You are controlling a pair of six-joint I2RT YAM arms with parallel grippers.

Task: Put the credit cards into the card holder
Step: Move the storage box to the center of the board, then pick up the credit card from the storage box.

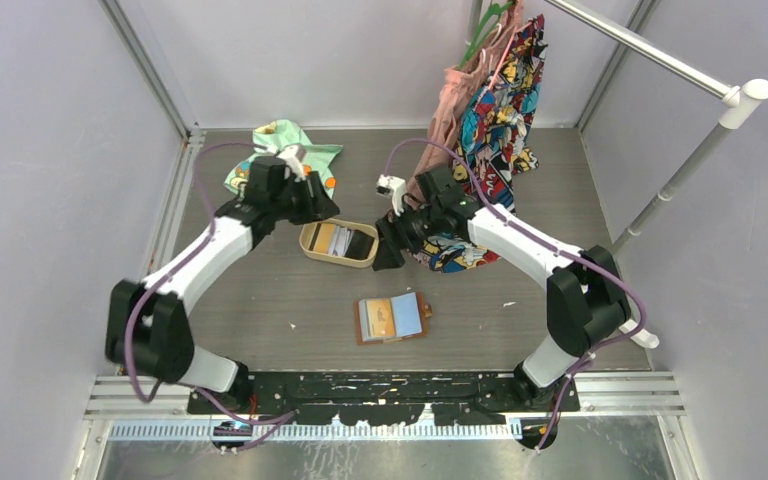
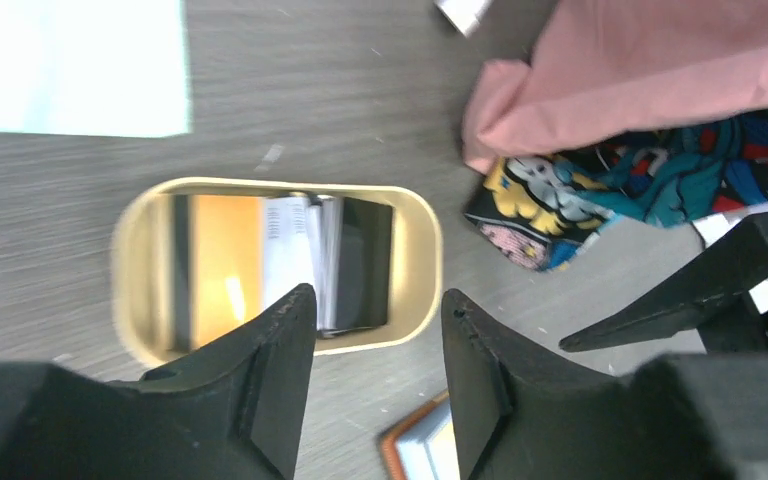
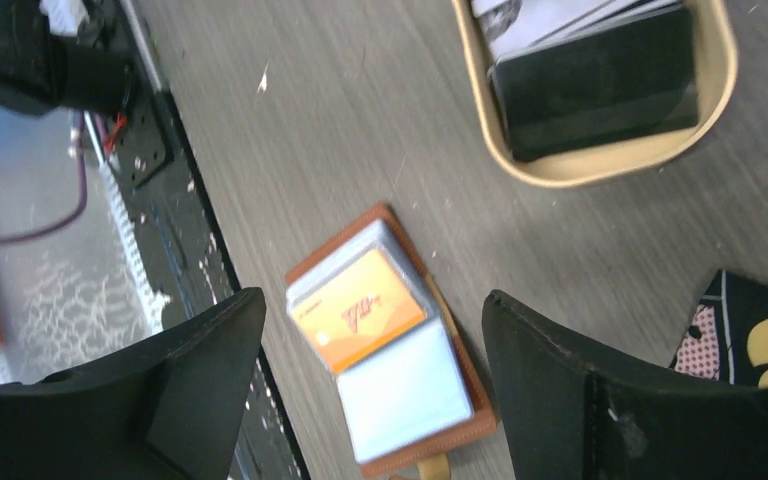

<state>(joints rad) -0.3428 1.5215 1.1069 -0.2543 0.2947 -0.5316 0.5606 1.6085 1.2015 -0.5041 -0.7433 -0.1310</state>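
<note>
Left wrist: my left gripper point(image 2: 377, 295) half-open, right gripper point(image 3: 372, 300) wide, both empty. Plastic credit cards point(image 2: 295, 250) in the tan oval tray point(image 2: 428, 260) look thin, stiff, slick; I'd pinch an edge.

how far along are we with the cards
Done: one orange card sits in the open card holder. In hand: nothing; both grippers are open, the left gripper over the tan tray, the right gripper beside it. Left: several cards in the tray.
</note>
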